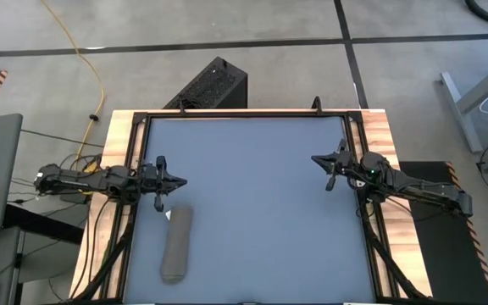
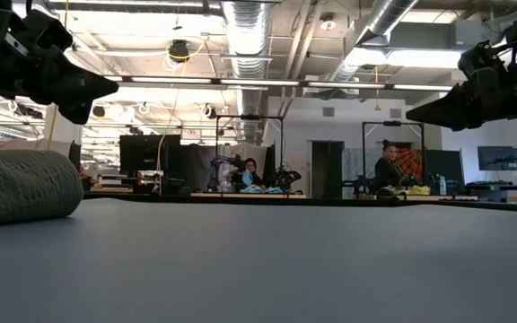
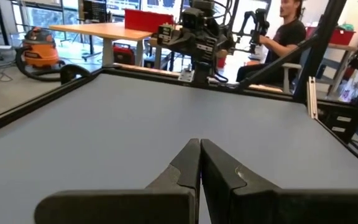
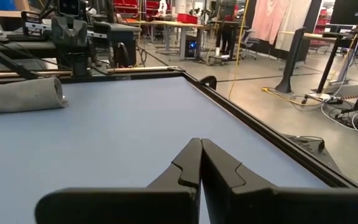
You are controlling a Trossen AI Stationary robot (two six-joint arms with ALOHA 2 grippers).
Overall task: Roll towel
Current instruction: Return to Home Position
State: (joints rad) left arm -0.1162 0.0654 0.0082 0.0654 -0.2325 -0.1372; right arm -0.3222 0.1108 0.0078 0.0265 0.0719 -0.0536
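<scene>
We see the towel lying rolled into a tight cylinder on the blue-grey worktop. It sits close to the left edge, toward the bottom of the high view, with its long axis running front to back. A small white tag peeks out at the end of the roll nearest the left arm. The left end effector hovers just beyond that end, clear of the cloth, and its wrist view shows us both fingers pressed together with nothing between them. The right end effector hangs over the opposite side of the worktop, well apart from the towel, its fingers likewise pressed together and empty. In the low view we find the roll resting flat on the surface with both arms raised above it. A person sits in the room beyond the worktop.
</scene>
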